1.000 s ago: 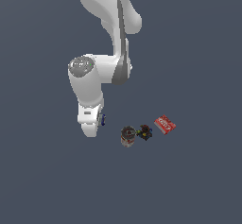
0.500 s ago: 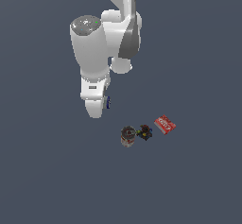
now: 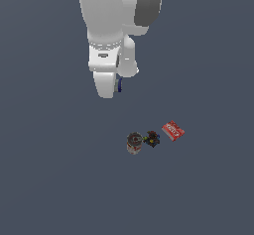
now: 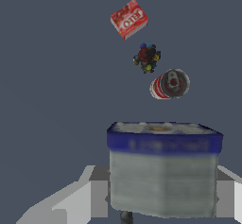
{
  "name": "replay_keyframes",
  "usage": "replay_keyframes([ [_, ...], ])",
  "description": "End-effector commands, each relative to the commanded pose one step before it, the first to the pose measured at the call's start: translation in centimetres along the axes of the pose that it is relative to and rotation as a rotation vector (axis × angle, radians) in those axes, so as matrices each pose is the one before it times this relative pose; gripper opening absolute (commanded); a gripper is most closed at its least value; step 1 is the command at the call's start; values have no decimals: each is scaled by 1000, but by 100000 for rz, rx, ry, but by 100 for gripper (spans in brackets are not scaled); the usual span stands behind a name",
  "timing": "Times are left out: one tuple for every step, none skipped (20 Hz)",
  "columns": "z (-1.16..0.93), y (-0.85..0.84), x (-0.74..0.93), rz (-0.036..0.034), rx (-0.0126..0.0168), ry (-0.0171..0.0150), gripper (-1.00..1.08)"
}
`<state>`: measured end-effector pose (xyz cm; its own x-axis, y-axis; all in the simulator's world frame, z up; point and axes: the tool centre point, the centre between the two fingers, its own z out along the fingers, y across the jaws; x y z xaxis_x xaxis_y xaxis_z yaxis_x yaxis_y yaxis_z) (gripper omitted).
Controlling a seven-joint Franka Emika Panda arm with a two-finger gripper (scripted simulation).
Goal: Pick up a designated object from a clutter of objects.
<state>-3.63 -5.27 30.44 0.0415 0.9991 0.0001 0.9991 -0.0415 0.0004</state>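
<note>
The designated object, a pale grey-white tub with a dark blue band (image 4: 163, 171), sits between my gripper's (image 4: 160, 197) two fingers, held well above the floor. In the exterior view only a sliver of its blue band (image 3: 119, 84) shows beside the white hand; my gripper (image 3: 117, 87) is mostly hidden there. The rest of the clutter lies on the floor below: a round dark can (image 3: 134, 142) (image 4: 170, 84), a black multicoloured lump (image 3: 151, 140) (image 4: 147, 57) and a flat red packet (image 3: 173, 130) (image 4: 128, 19).
The grey floor (image 3: 59, 179) stretches around the three items. The white arm (image 3: 111, 11) fills the upper middle of the exterior view.
The arm has risen with the grey-white and blue object in the gripper, moving up and slightly to the exterior view's right. The three items on the floor have not moved.
</note>
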Motion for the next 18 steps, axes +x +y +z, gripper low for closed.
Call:
replay_keyframes([
  [-1872, -596, 523, 30, 46, 85, -100],
  [-656, -179, 182, 0, 0, 0, -100],
  [-616, -163, 168, 0, 0, 0, -100],
  [-575, -156, 117, 67, -16, 9, -100],
  [-517, -135, 138, 0, 0, 0, -100],
  [-466, -121, 124, 0, 0, 0, -100],
  [-419, -111, 83, 66, -6, -18, -100],
  [-365, -93, 95, 0, 0, 0, -100],
  [-314, -78, 81, 0, 0, 0, -100],
  [-264, -63, 66, 0, 0, 0, -100],
  [-214, -48, 33, 61, 1, -31, -100],
  [-163, -31, 38, 0, 0, 0, -100],
  [-113, -14, 24, 0, 0, 0, -100],
  [-63, 3, 10, 0, 0, 0, -100],
  [-10, 21, -20, 59, 5, -36, -100],
  [38, 36, -18, 0, 0, 0, -100],
  [61, 37, -22, 0, 0, 0, -100],
  [24, 13, -8, 0, 0, 0, -100],
])
